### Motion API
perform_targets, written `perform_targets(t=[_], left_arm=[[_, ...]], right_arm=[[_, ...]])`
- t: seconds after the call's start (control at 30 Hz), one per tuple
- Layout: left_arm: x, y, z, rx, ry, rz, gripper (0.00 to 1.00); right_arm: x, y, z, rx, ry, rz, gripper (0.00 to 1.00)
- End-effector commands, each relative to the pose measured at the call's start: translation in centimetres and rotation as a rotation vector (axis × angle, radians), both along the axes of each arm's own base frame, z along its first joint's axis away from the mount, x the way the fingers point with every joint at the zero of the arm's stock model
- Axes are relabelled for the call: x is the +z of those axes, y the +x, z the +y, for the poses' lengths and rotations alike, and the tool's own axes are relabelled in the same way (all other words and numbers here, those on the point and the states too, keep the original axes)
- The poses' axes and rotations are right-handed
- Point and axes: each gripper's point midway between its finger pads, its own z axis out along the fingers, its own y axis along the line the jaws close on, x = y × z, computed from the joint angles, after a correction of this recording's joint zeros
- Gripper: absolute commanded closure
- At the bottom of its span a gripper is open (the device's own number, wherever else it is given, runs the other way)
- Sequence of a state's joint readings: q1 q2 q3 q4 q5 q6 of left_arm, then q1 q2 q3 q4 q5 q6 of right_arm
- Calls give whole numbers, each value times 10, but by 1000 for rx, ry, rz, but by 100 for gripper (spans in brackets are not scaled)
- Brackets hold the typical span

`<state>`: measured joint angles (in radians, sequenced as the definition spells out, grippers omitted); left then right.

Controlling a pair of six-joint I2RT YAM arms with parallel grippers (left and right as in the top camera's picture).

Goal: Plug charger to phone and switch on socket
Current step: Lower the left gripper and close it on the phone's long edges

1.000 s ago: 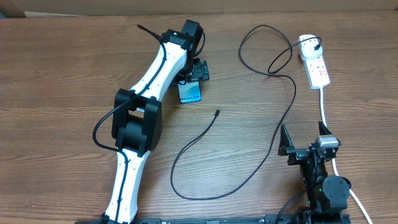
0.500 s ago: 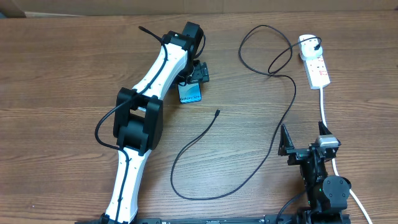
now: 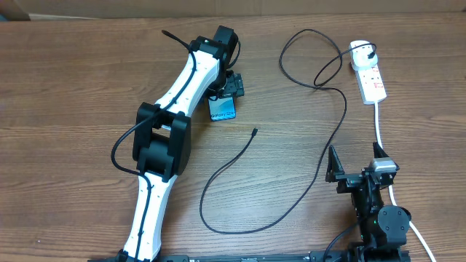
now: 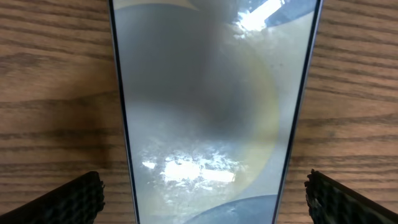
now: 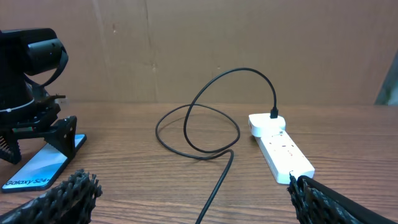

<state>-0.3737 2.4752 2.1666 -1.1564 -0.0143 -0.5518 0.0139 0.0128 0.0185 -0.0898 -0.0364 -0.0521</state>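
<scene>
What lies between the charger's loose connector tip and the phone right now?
Nothing visible. Only bare table separates the charger tip from the phone. The open left gripper stands over the phone's far end, away from that path.

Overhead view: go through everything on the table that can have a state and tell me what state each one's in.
phone, lying flat, screen up, charger not connected.
charger, plug end in the socket, connector tip loose on the table, apart from the phone.
socket, charger plugged in; switch position too small to tell.
left gripper, open, straddling the phone.
right gripper, open, empty.
</scene>
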Motion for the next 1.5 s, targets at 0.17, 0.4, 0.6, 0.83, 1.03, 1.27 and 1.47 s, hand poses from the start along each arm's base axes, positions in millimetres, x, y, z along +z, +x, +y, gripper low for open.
perform_targets(t=[0.17,0.4,0.6,0.83,1.03,1.27,1.47], left_arm=[[-9,-2,0,3,24,13,0],[-9,-2,-1,2,24,14,0],[-9,0,-3,-1,23,2,0],[-13,-3,-2,-1,27,10,0],[-24,-7,0,-2,32,25,0],[-33,-7,-1,-2,26,18,0],[-33,-6,-1,-1,25,16,0]], right_arm=[[-1,0,-1,-4,-2,-5,0],[-1,0,-1,-4,-2,-5,0],[-1,0,-1,-4,-2,-5,0],[-1,0,-1,-4,-2,-5,0],[-1,0,-1,-4,-2,-5,0],[-1,0,-1,-4,-2,-5,0],[-1,0,-1,-4,-2,-5,0]])
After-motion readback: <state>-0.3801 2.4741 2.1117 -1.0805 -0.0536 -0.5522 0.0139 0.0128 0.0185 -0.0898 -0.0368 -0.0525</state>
